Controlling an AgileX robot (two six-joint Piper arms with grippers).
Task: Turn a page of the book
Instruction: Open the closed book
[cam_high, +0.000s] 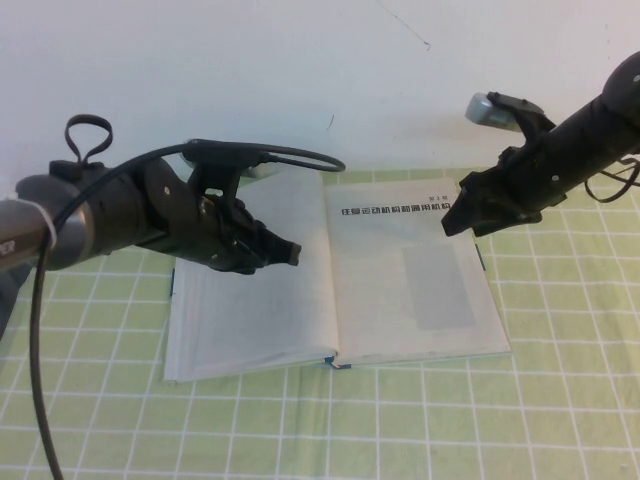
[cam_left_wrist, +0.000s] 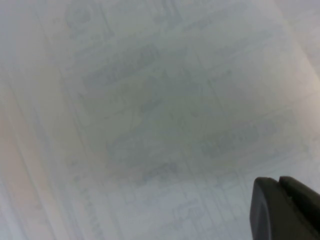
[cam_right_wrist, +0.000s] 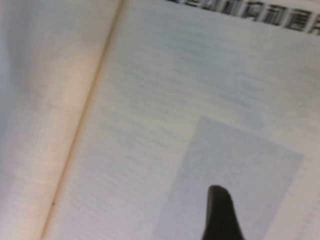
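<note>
High: book (cam_high: 340, 290) lies open on the bench; left pincer (cam_high: 285, 250) clenched over the left leaf; right pincer (cam_high: 462, 212) above the headed page (cam_high: 415, 270). Left wrist: blurry diagrams. Right wrist: one finger, probably released. Approach step; next, catch the page's edge.

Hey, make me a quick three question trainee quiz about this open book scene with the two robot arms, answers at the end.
1. True or false: the book lies closed on the checked cloth.
2. Which half carries the page with the bold black heading and grey rectangle: A) the robot's left, B) the robot's right?
3. Fill in: the right gripper hovers over the heading page's far ____ corner, while the left gripper sits above the other half.

Key:
1. False: it lies open, both halves flat.
2. B.
3. Right; its fingers stand open and hold nothing.
</note>
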